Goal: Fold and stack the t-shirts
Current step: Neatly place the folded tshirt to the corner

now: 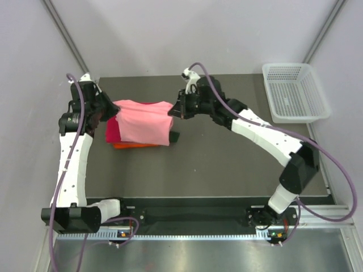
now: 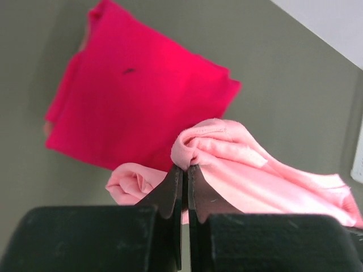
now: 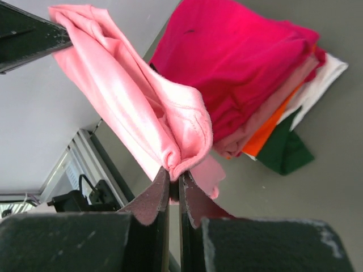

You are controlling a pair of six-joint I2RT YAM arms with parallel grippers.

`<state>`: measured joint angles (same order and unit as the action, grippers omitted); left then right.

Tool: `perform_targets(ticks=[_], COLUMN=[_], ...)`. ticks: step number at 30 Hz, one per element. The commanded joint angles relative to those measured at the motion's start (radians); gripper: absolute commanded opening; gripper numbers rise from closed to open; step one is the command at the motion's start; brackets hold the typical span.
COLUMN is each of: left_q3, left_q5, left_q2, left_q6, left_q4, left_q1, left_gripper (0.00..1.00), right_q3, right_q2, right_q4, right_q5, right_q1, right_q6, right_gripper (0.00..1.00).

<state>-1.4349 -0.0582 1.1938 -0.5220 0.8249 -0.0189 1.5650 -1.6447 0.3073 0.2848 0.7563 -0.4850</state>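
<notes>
The near strip of the table [image 1: 227,170], on this side of the stack [image 1: 122,139], is dark and bare. The stack is several folded pieces. A magenta shirt [image 2: 136,96] lies on top, an orange shirt [image 3: 271,131] lower down, and a white layer [image 3: 323,79] and a dark green piece [image 3: 286,152] poke out on its right side.

Above the stack hangs the pink shirt [image 1: 144,122], stretched between the two arms and covering most of the pile in the overhead view. The left gripper [image 2: 186,170], at the stack's left side, has its fingers pressed together on a bunched wad of the pink cloth. The right gripper [image 3: 174,178], at the stack's right side, pinches the opposite end the same way. Far off to the right of the stack, at the table's back corner, sits a white mesh basket [image 1: 295,93].

This looks like the moment of placing the pink shirt on the pile, and several things could spoil it. In the overhead view the shirt looks shifted to the right, with magenta showing at the left, so lowered as it is it may overhang. The cloth sags between the pinches and could touch down first and tuck under. The crumpled ends may stay lumpy. Fingers coming low might catch the magenta shirt and drag the pile askew, and an uneven release would pull one end sideways.
</notes>
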Motion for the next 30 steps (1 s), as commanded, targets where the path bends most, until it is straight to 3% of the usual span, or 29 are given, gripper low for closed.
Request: perform_targets(ticks=[1, 7, 17, 26, 27, 28, 29, 30], left_q3=[-0.048, -0.051, -0.102, -0.234, -0.245, -0.257, -0.278, -0.318], left_q5=[0.026, 0.090, 0.063, 0.031, -0.004, -0.018, -0.028, -0.047], left_q2=[0.024, 0.061, 0.199, 0.479, 0.533, 0.559, 0.587, 0.627], left_q6=[0.046, 0.059, 0.051, -0.038, -0.076, -0.091, -0.110, -0.130], left_q4=[0.014, 0.005, -0.056, -0.194, -0.258, -0.276, -0.276, -0.267], left_q1=[-0.099, -0.157, -0.217, -0.216, -0.216, -0.216, -0.216, -0.213], left_gripper=[0.00, 0.00, 0.00, 0.00, 0.01, 0.12, 0.55, 0.67], right_q3=[0.152, 0.289, 0.435, 0.585, 0.610, 0.674, 0.711, 0.748], right_q2=[-0.094, -0.239, -0.401, -0.613, -0.636, -0.688, -0.713, -0.730], right_q4=[-0.001, 0.004, 0.009, -0.111, -0.123, -0.126, -0.116, -0.099], right_q5=[-0.044, -0.026, -0.019, -0.038, -0.036, -0.044, -0.055, -0.082], right_q1=[0.032, 0.067, 0.052, -0.032, -0.043, -0.061, -0.070, -0.075], right_q6=[-0.029, -0.055, -0.075, -0.150, -0.162, -0.177, -0.188, -0.179], right_gripper=[0.00, 0.00, 0.00, 0.00, 0.08, 0.31, 0.52, 0.93])
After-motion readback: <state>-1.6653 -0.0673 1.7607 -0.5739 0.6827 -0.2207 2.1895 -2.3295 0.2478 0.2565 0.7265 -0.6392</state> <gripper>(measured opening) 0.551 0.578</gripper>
